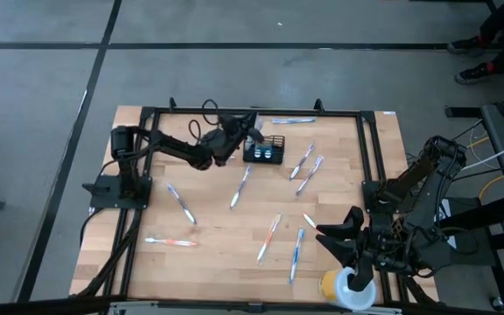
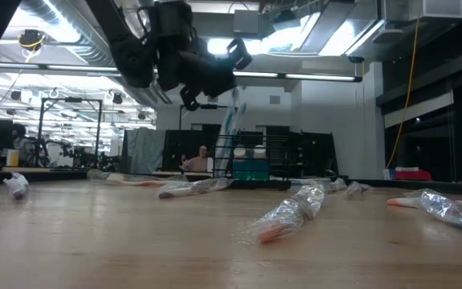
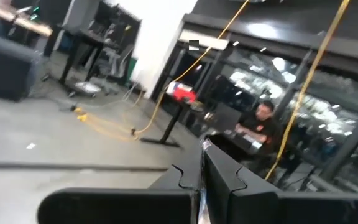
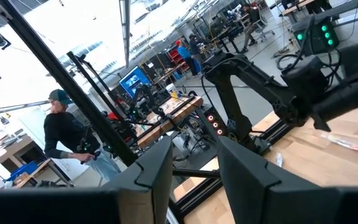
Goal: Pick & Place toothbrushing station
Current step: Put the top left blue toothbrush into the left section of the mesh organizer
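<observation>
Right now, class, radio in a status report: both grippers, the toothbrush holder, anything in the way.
Left gripper shut on a wrapped toothbrush, above the black mesh holder. Right gripper open, idle near the yellow cup. Nothing blocking.

Mesh holder [image 1: 264,150] sits near the bench's [image 1: 217,241] far edge, about mid-width, with the left pincer [image 1: 250,129] raised just beside its left end, clamped on a toothbrush [image 2: 229,119]. Loose toothbrushes [image 1: 273,236] lie scattered over the bench on the holder's left, right and near side. Right pincer [image 1: 344,234] hangs at the near right corner, above a lidded cup [image 1: 346,289].
</observation>
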Controlling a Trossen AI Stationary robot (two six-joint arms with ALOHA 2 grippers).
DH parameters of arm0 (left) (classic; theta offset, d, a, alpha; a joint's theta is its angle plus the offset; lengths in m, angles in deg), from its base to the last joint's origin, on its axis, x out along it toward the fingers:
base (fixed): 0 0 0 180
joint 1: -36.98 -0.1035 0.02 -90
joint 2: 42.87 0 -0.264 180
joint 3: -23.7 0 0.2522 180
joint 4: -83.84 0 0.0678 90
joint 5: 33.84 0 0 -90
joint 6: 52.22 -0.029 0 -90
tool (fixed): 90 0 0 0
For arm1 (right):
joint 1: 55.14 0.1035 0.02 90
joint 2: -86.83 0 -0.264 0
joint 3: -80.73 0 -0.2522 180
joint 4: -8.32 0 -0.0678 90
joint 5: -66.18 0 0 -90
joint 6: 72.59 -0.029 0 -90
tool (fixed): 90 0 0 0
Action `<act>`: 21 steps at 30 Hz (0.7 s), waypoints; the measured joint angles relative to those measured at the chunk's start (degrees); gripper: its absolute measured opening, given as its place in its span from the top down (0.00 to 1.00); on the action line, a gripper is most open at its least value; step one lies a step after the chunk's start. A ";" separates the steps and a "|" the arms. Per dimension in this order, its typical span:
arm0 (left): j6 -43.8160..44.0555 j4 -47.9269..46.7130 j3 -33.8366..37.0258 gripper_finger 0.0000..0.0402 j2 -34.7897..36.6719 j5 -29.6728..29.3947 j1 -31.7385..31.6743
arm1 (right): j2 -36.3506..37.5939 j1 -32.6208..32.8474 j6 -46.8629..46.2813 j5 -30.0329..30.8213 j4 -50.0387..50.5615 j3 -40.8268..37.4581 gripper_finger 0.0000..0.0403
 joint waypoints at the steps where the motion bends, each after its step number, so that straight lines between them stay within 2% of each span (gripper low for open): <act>1: 0.32 -0.75 0.02 1.00 -0.02 -0.93 0.44 | 0.00 0.02 0.02 0.00 0.00 0.00 0.68; 11: 3.68 -5.29 0.02 0.97 -0.02 -10.16 2.93 | 0.00 0.00 0.02 -0.04 0.00 0.00 0.68; 21: 9.30 -8.53 0.02 0.75 -0.02 -9.14 3.55 | 0.00 0.01 0.04 -0.68 0.00 0.00 0.68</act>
